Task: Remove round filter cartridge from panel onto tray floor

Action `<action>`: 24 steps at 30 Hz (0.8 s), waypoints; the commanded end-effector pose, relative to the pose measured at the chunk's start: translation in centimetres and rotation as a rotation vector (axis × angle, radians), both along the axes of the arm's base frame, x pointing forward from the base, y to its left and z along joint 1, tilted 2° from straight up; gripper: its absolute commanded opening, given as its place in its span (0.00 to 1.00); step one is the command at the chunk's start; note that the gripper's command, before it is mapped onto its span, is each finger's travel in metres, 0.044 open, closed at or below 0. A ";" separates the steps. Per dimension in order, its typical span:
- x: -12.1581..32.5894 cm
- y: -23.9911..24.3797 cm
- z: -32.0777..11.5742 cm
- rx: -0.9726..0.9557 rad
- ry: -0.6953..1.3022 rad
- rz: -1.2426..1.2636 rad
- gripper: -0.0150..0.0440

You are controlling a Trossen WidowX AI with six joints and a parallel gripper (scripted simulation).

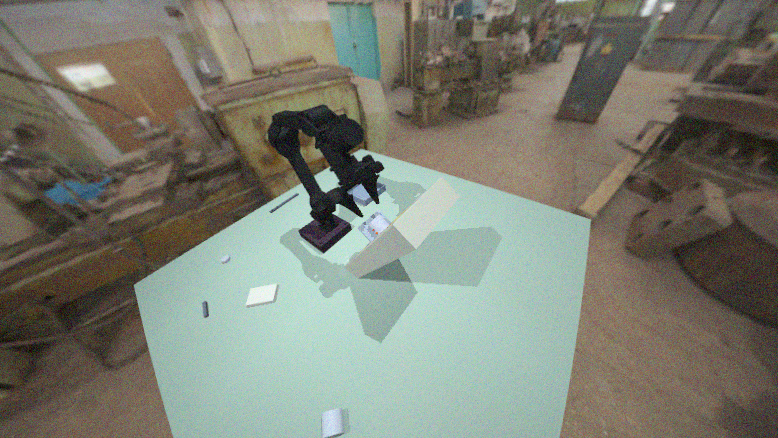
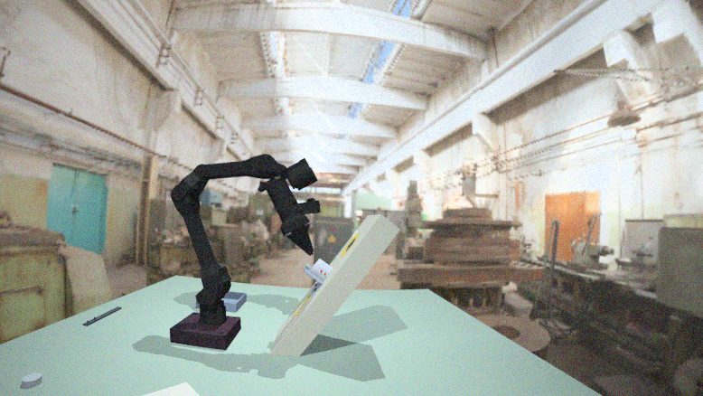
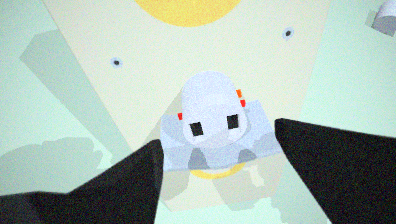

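The cartridge (image 1: pixel 379 220) (image 2: pixel 323 268) (image 3: pixel 212 102) is out of the panel opening. It rests on a pale blue ledge (image 2: pixel 313 274) (image 3: pixel 174 152) on the face of the slanted service panel (image 1: pixel 430 213) (image 2: pixel 339 290) (image 3: pixel 155 35), below the yellow ring (image 2: pixel 350 244) (image 3: pixel 187 12). Its two dark slots face the wrist camera. My gripper (image 1: pixel 369 209) (image 2: pixel 311 253) (image 3: pixel 218 137) is open, its fingers wide apart above the cartridge, one toward each side, holding nothing. The blue-grey tray (image 1: pixel 366 193) (image 2: pixel 235 301) stands on the table behind the arm; its floor is mostly hidden.
A white flat block (image 1: pixel 262 295), a small white disc (image 1: pixel 225 259) (image 2: pixel 31 380), a dark short rod (image 1: pixel 205 309), a dark bar (image 1: pixel 284 202) (image 2: pixel 102 315) and a light rounded block (image 1: pixel 333 422) (image 3: pixel 387 19) lie around the table.
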State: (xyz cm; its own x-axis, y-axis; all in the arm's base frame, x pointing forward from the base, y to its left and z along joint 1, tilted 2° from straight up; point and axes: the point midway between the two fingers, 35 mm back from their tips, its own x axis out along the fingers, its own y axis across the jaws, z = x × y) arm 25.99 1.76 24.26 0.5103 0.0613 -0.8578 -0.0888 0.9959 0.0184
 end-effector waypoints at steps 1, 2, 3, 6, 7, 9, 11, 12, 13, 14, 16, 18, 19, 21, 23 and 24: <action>0.4 0.0 -1.1 -0.002 0.018 -0.005 0.77; 0.4 0.0 -1.2 -0.002 0.018 -0.005 0.77; 0.5 0.0 -1.4 -0.002 0.018 -0.005 0.77; 0.8 0.0 -1.8 -0.002 0.017 -0.005 0.77; 0.9 0.1 -1.9 -0.002 0.017 -0.005 0.77; 1.0 0.1 -2.2 -0.002 0.017 -0.005 0.77; 1.2 0.1 -2.5 -0.001 0.017 -0.005 0.77; 1.3 0.1 -2.6 -0.001 0.017 -0.005 0.77; 1.3 0.1 -2.8 -0.001 0.017 -0.005 0.77; 1.4 0.1 -2.9 -0.001 0.017 -0.005 0.77; 1.6 0.1 -3.2 -0.001 0.017 -0.005 0.77; 1.7 0.2 -3.5 -0.001 0.017 -0.005 0.77; 1.8 0.2 -3.6 -0.001 0.017 -0.005 0.77; 1.9 0.2 -3.9 -0.001 0.016 -0.005 0.77; 2.0 0.2 -4.2 -0.001 0.016 -0.005 0.77; 2.1 0.2 -4.2 -0.001 0.016 -0.005 0.77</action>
State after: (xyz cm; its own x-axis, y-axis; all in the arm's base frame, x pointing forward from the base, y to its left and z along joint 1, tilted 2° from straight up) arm 27.83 1.97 21.02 0.5117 0.0615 -0.8569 -0.0882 0.9959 0.0188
